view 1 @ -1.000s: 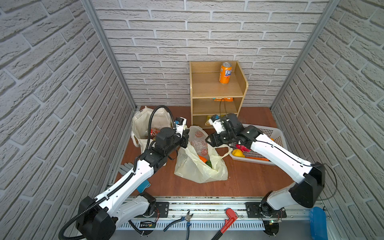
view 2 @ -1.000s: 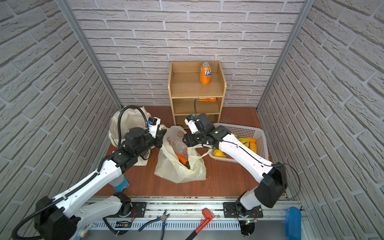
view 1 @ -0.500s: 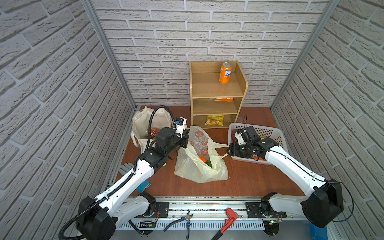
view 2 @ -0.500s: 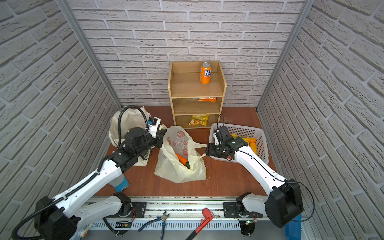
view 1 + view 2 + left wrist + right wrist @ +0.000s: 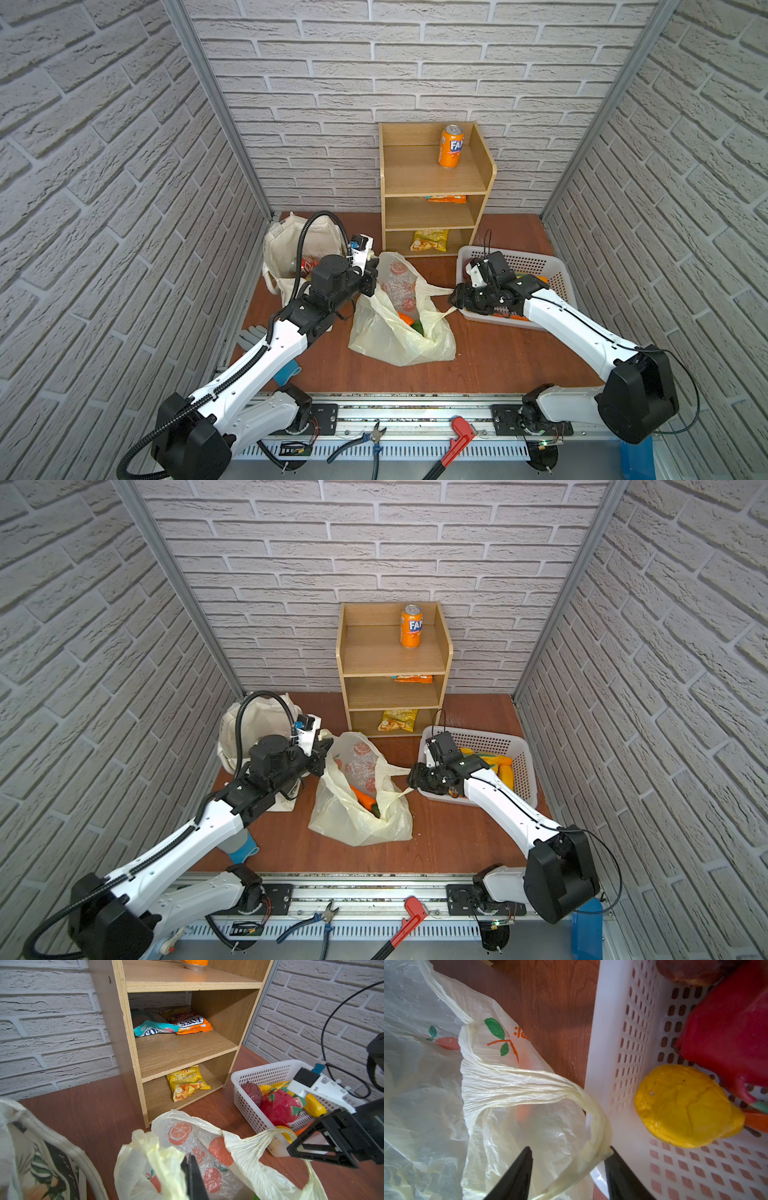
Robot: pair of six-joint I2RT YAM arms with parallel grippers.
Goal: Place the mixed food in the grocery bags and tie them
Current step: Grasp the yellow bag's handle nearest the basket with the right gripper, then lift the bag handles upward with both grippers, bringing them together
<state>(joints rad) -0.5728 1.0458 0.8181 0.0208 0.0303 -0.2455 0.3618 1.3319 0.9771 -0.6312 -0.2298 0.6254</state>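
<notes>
The pale-yellow plastic grocery bag [image 5: 399, 332] [image 5: 357, 812] lies open mid-table with an orange carrot [image 5: 406, 319] inside. My left gripper [image 5: 375, 269] [image 5: 192, 1167] is shut on the bag's left handle [image 5: 166, 1159]. My right gripper [image 5: 453, 297] [image 5: 570, 1153] stands open at the basket's corner. The bag's right handle [image 5: 529, 1084] loops between its fingers [image 5: 618, 1169] and touches one. The cream canvas tote [image 5: 291, 245] [image 5: 253, 725] stands behind the left arm with a red can [image 5: 307, 266] inside. Toy produce, a red fruit [image 5: 278, 1105] and a yellow piece [image 5: 685, 1103], lies in the basket.
The white perforated basket [image 5: 552, 270] [image 5: 478, 732] stands at the right. A wooden shelf unit [image 5: 432, 178] at the back holds an orange can [image 5: 451, 145] and snack packets [image 5: 187, 1082] [image 5: 193, 1024]. Pliers [image 5: 374, 436] and a red wrench [image 5: 457, 440] lie on the front rail.
My right arm swung back from the shelf and bag mouth to the bag's right handle beside the basket, and its jaws narrowed. The left arm held still.
</notes>
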